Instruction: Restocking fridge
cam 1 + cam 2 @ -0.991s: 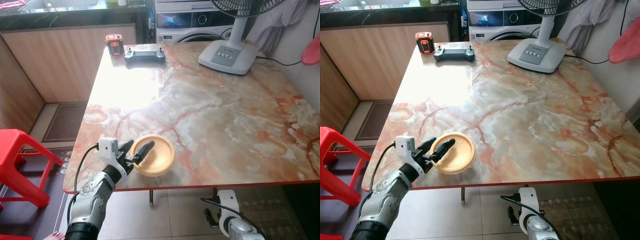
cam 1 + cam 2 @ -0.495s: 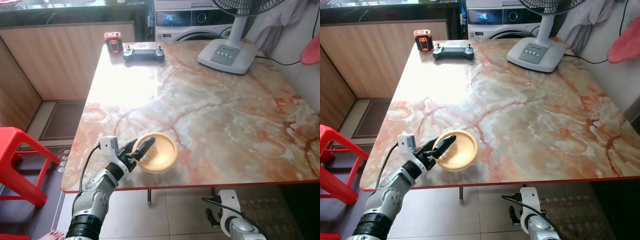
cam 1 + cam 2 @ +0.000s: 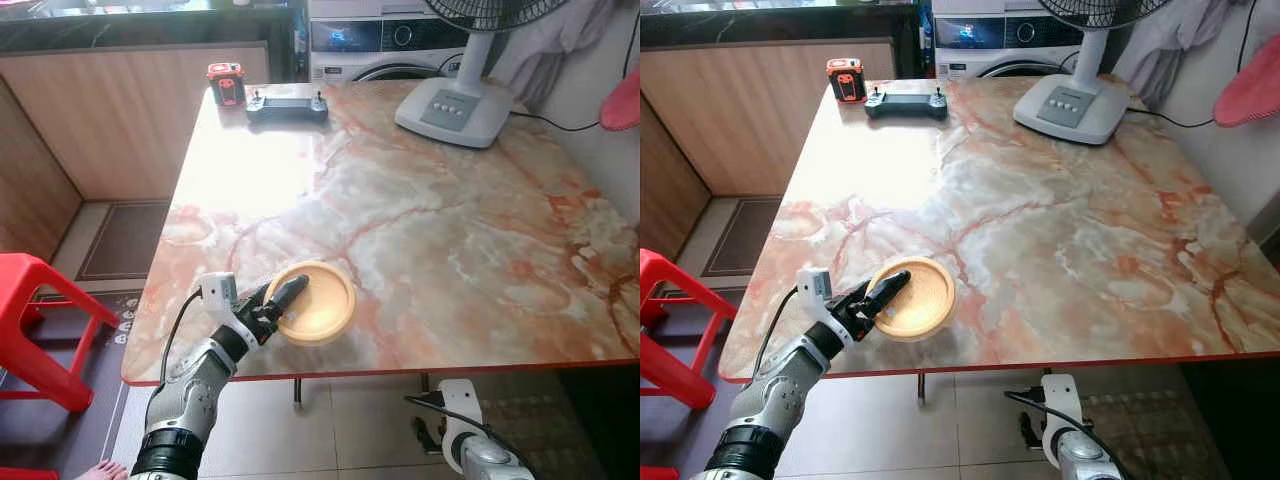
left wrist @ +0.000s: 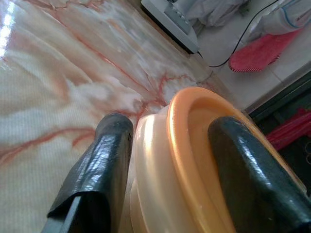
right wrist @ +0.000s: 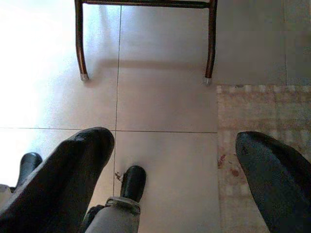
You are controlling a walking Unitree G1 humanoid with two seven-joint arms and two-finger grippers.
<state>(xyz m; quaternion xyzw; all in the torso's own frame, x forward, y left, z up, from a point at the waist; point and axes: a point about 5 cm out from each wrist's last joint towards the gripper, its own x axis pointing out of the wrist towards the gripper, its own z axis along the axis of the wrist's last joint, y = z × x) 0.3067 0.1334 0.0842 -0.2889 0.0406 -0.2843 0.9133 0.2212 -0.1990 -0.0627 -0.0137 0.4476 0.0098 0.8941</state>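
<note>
Left wrist view: left gripper [image 4: 167,160] pinching rim of orange bowl [image 3: 320,300] near table [image 3: 450,230] front edge, seated no deeper than a second ago. Grasp apparently secured, lift next. Right gripper [image 5: 175,170] idle below, spread.

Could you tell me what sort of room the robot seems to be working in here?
Probably a home kitchen or utility area: a large marble-patterned dining table stands before a white front-loading washing machine, beside a dark stone countertop over wooden cabinets, with a white pedestal fan on the table.
</note>
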